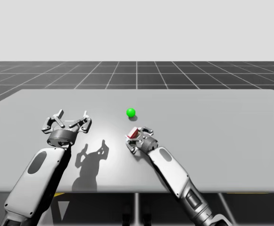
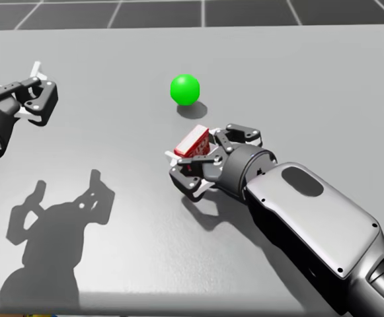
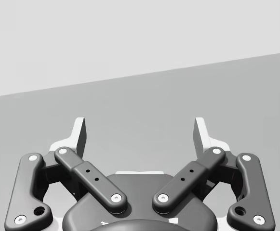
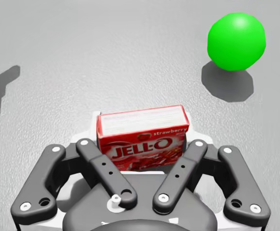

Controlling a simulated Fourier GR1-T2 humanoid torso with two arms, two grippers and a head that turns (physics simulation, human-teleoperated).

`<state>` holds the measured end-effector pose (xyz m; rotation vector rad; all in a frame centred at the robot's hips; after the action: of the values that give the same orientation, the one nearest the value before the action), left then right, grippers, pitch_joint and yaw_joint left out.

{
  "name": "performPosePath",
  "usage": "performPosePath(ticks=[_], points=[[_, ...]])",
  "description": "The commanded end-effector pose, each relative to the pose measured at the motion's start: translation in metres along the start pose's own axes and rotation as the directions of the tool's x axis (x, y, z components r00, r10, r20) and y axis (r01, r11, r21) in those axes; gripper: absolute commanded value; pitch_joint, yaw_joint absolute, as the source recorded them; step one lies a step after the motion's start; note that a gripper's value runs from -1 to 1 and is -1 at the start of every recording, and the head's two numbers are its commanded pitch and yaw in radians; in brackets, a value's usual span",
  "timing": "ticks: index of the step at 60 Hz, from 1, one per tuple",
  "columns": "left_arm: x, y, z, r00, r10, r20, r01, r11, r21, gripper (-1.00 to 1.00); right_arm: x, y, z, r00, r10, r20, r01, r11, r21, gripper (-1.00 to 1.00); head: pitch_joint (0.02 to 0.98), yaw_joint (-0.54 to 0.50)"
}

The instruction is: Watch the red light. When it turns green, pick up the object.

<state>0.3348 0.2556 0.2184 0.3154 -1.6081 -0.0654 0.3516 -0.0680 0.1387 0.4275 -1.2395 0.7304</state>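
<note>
1. The grey table [image 1: 231, 141] lies under both my arms.
2. My left gripper [image 1: 72, 114] hovers over the table's left part, fingers spread wide apart.
3. My right gripper [image 2: 198, 158] pinches the red box [image 4: 142, 126] from both sides, near the table's middle.
4. The green light [image 1: 130, 112] sits just beyond the box.

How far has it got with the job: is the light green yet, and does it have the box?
Done: the light is green, so the waiting is over. In hand: my right gripper is shut on the red box, low over the table. Left: lifting it clear; I cannot tell whether it has left the surface. My left gripper hangs open, holding nothing.
</note>
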Motion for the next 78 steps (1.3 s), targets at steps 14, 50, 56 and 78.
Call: performPosePath(ticks=[14,50,56,78], points=[[0.0,-0.001,0.0,1.0,0.0,-0.001,0.0,1.0,-0.002,-1.0,-0.015,-0.009,0.002,0.9996,-0.017,-0.021,0.016,0.997,-0.079,1.0,0.72,0.03],[-0.001,-0.003,0.001,1.0,0.002,0.002,-0.002,1.0,-0.01,-1.0,-0.009,-0.013,0.004,0.9992,-0.033,0.023,0.035,0.996,-0.086,1.0,0.459,0.02],[-0.001,-0.003,0.001,1.0,0.002,0.002,-0.002,1.0,-0.011,-1.0,0.002,-0.016,0.008,0.9984,-0.031,0.047,0.035,0.995,-0.095,1.0,0.452,0.02],[-0.001,-0.005,0.002,1.0,-0.002,0.005,0.003,1.0,-0.012,-1.0,0.08,-0.032,0.036,0.9766,0.033,0.212,0.002,0.987,-0.162,1.0,0.447,0.01]])
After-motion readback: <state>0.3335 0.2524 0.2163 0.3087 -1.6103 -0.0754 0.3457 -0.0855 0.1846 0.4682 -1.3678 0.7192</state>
